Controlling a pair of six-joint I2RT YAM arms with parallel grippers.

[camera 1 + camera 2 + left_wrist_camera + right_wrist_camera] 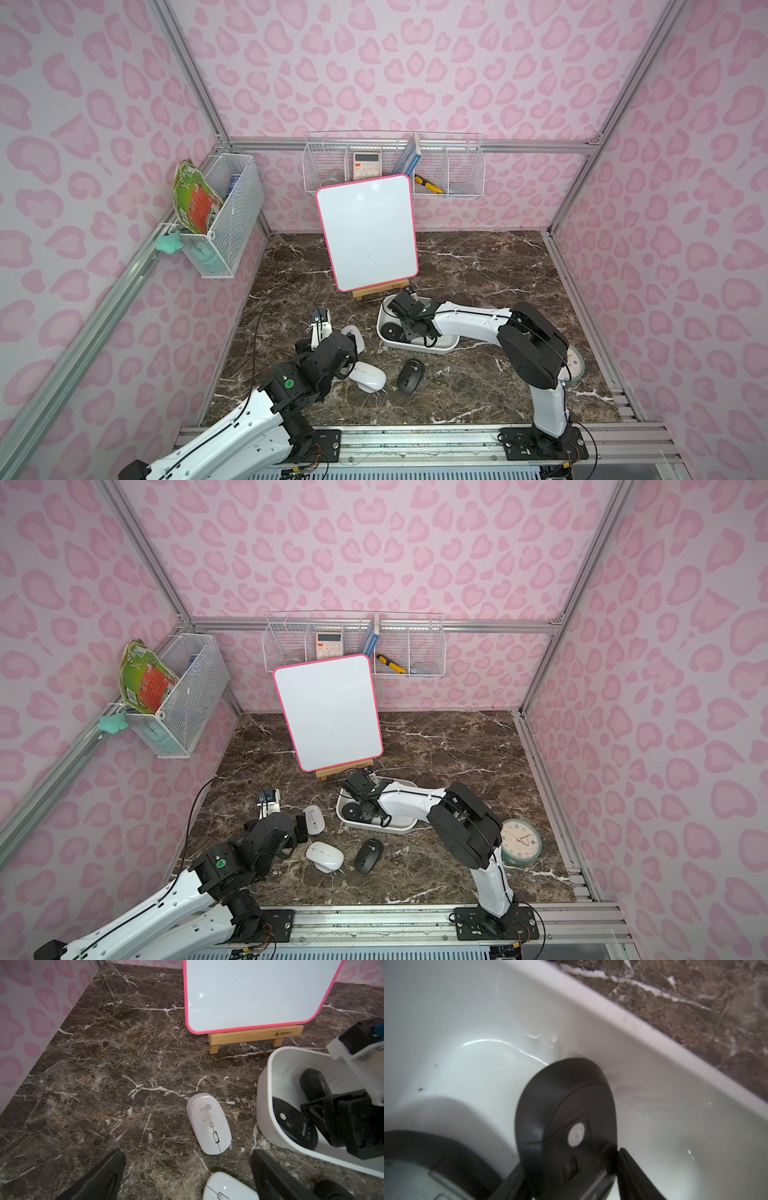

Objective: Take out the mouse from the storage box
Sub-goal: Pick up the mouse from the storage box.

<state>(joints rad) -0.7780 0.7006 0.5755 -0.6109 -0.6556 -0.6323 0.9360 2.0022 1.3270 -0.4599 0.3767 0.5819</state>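
Inside the storage box, the right gripper clamps the black mouse across its width, long axis pointing ahead. Left of the box, the left gripper hangs open.

**Materials and surfaces in the cell**

The counter looks like dark brown marble with white veins, polished to a soft shine. The storage box is white plastic, smooth and glossy, with fine scratches and a few small dark specks inside. The black mouse in it is matt plastic. The white mouse on the counter has a satin, slightly pearly shell. The whiteboard has a glossy white face and a pink rim that seems to be plastic. Its easel is pale bare wood. The wire baskets are white coated metal mesh. The rails are dull silver metal. The walls look matt, with a printed pink pattern.
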